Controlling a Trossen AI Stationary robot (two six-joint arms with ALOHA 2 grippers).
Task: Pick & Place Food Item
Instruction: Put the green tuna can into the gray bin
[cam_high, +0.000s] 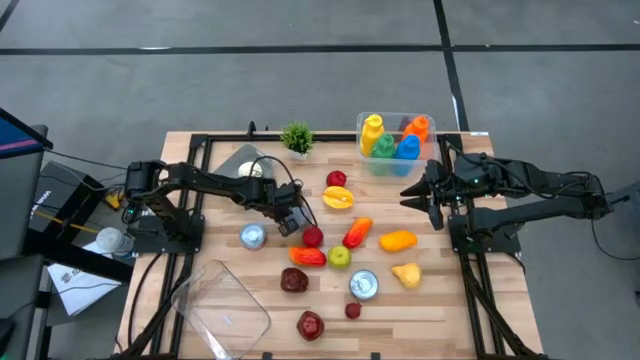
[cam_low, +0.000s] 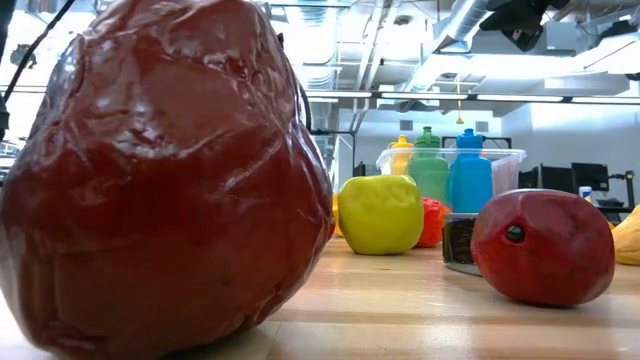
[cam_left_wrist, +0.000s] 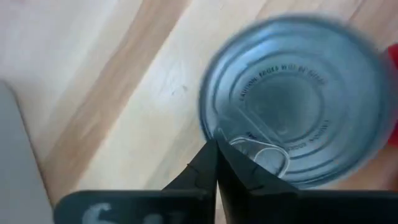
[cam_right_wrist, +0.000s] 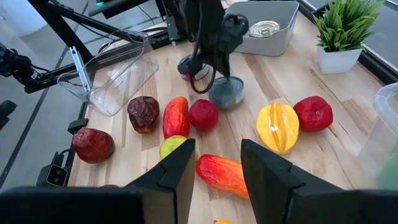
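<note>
- Left gripper (cam_left_wrist: 216, 163) is hovering clenched and empty over the can (cam_left_wrist: 297, 99) — it needs reopening before descending.
- Right gripper (cam_right_wrist: 216, 163) is waiting parted, holding nothing.

**Tin under my claw**

My closed left gripper (cam_left_wrist: 216, 149) hangs over a round silver tin can (cam_high: 252, 236) with a pull-tab lid, standing upright on the wooden table, just left of a small dark-red fruit (cam_high: 313, 236).
</note>
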